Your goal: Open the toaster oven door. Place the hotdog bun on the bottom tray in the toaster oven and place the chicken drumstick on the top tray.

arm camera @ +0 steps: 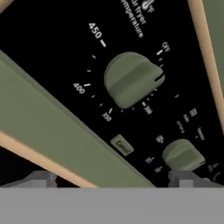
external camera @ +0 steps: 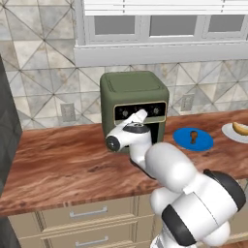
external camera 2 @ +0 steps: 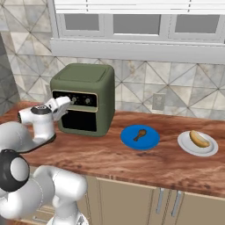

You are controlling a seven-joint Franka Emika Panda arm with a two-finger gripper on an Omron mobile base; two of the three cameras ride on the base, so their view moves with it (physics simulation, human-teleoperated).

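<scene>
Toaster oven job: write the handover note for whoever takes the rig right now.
Claw: open, empty, at the black control strip by the temperature knob.
Toaster oven: on the counter; its door looks shut.
Chicken drumstick: on the blue plate.
Hotdog bun: on the white plate.
Done: nothing.
Left: open door, bun to bottom tray, drumstick to top tray.

Glossy white robot arm with rounded segments

Black bands ring its bulbous joints; a dark round cap closes the wrist end.
</scene>
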